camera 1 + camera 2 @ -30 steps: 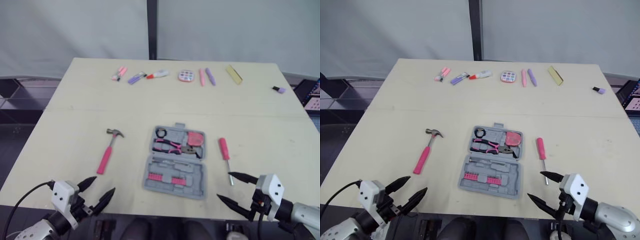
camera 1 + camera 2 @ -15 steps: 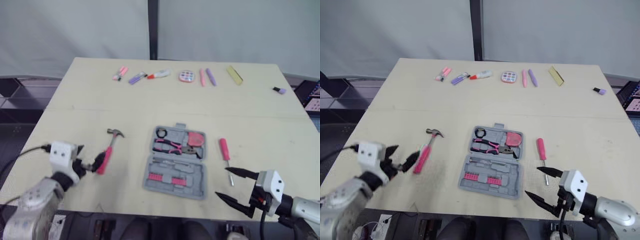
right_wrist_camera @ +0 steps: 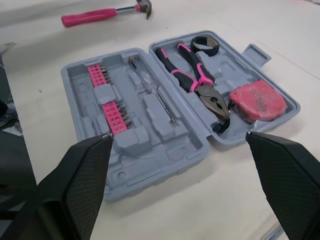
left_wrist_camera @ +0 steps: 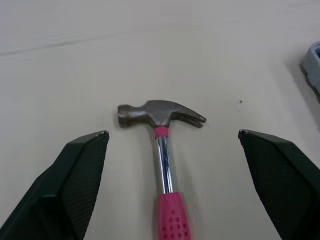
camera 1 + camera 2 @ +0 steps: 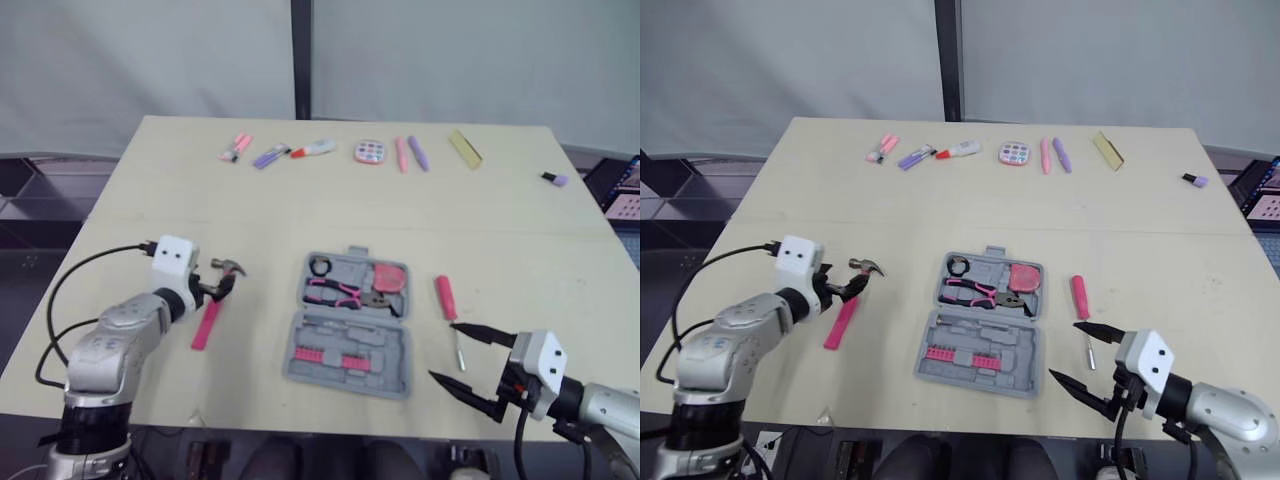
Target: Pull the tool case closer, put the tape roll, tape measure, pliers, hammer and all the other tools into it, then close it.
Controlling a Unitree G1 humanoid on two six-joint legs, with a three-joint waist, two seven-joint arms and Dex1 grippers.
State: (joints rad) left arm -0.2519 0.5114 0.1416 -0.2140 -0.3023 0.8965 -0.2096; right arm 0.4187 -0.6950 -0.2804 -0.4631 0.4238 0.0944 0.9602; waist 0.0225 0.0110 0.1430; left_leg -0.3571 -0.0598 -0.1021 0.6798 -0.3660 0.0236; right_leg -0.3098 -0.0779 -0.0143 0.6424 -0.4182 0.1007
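Note:
The grey tool case [image 5: 395, 368] lies open at the table's middle, holding a black tape roll [image 5: 322, 266], pink-handled pliers [image 5: 343, 289], a pink tape measure [image 5: 391, 277] and pink bits [image 3: 109, 100]. A hammer [image 5: 209, 318] with a pink handle lies left of the case. My left gripper [image 5: 215, 290] hovers open over its shaft, and the steel head [image 4: 160, 114] lies between the fingers without touching them. A pink screwdriver [image 5: 447, 299] rests right of the case. My right gripper [image 5: 465, 358] stands open near the table's front edge, beside the case's right corner, with nothing in it.
Along the far edge lie several markers [image 5: 270, 155], a round pink palette [image 5: 370, 152], two pens [image 5: 411, 154], a yellow block [image 5: 466, 148] and a small purple item [image 5: 557, 179]. Bare tabletop lies between that row and the case.
My left arm has come up from the table's front edge and gone forward to the hammer, ending over its shaft. The right gripper has barely shifted. The tools lie as before.

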